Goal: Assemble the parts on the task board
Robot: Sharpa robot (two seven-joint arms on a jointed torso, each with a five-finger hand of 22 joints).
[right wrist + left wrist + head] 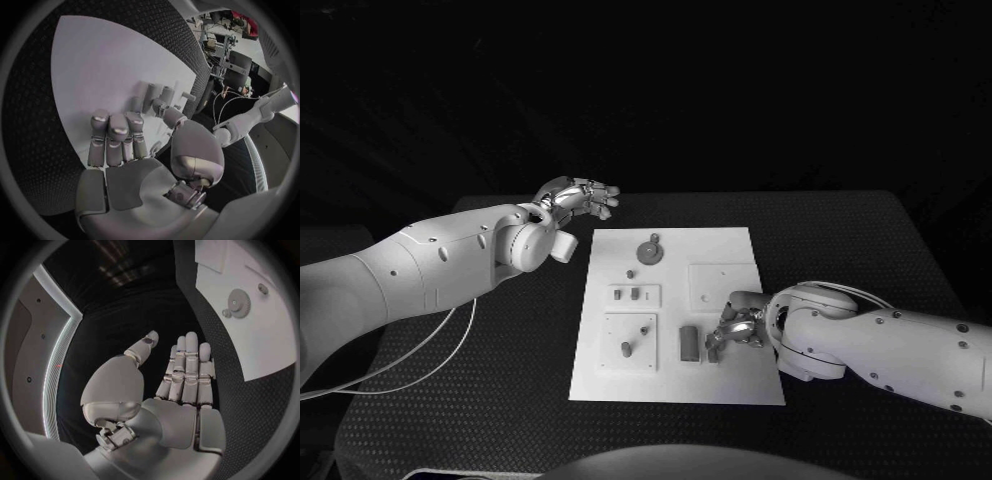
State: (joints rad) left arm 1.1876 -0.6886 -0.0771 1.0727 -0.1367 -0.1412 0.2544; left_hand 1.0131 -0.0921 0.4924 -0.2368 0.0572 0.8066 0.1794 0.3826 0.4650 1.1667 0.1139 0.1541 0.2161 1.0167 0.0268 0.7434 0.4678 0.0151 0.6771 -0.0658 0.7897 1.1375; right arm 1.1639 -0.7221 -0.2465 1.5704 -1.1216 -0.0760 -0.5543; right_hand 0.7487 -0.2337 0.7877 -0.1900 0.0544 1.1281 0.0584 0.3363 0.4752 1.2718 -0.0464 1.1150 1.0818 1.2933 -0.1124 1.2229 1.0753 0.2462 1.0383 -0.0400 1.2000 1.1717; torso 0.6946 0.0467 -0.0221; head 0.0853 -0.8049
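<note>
The white rectangular task board (pixel 678 315) lies mid-table, small grey parts on it, among them a round gear-like piece (pixel 649 250) near its far end. The left hand (pixel 578 197) hovers beyond the board's far left corner, fingers straight and empty. The right hand (pixel 737 325) is over the board's right side with fingers bent toward a small grey block (pixel 689 343); whether it grips anything I cannot tell.

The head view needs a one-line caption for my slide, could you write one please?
Right hand reaches over the white task board beside its grey parts, left hand raised off the board.
</note>
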